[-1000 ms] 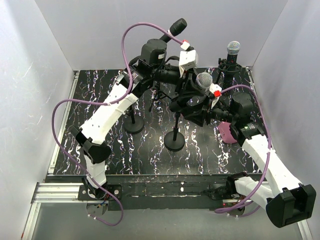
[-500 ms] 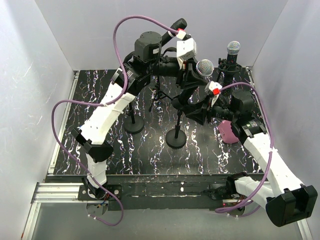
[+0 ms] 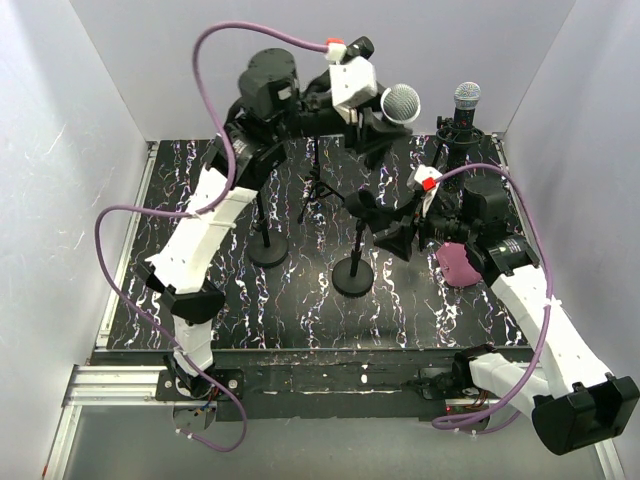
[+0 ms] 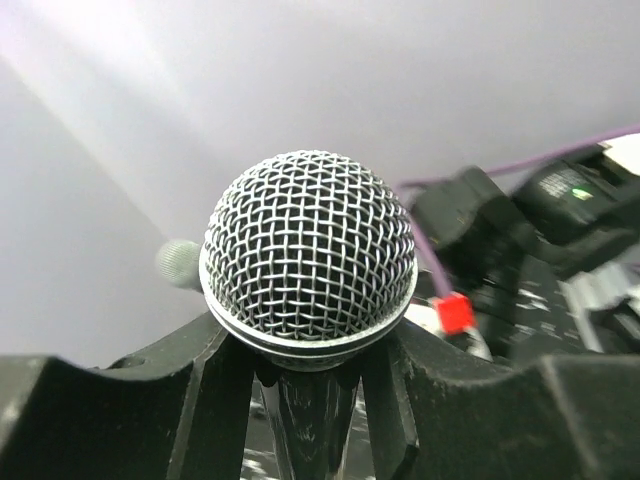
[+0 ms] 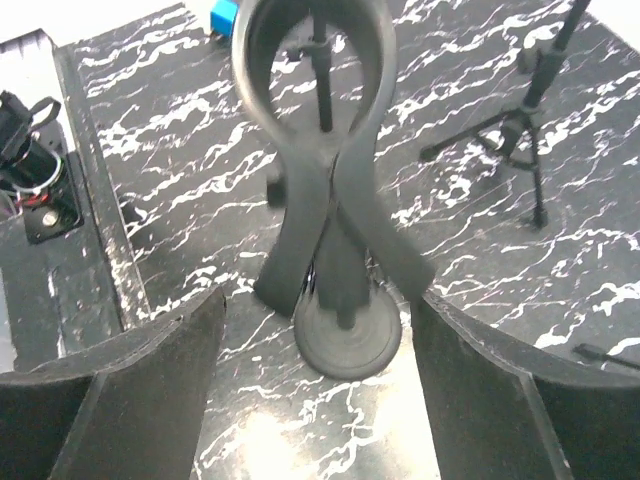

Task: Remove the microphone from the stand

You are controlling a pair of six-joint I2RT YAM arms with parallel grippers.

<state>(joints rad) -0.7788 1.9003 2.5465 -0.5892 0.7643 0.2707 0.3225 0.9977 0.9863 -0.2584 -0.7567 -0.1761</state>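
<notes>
- Two arms were out, and we saw the left one stretched high toward the back wall (image 3: 150,60), left gripper (image 4: 310,390) clamped on the microphone (image 3: 401,102), held well above the stand (image 3: 350,283).
- Right gripper (image 3: 395,235) gaped wide either side of the stand's clip (image 5: 312,215), touching neither side.
- Second microphone (image 3: 467,97) stood near on the right; side walls (image 3: 50,150) well apart.

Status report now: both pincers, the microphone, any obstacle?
Left pincer shut on microphone, held clear of the stand. Right pincer open around the empty clip. Nothing seen in the way.
</notes>
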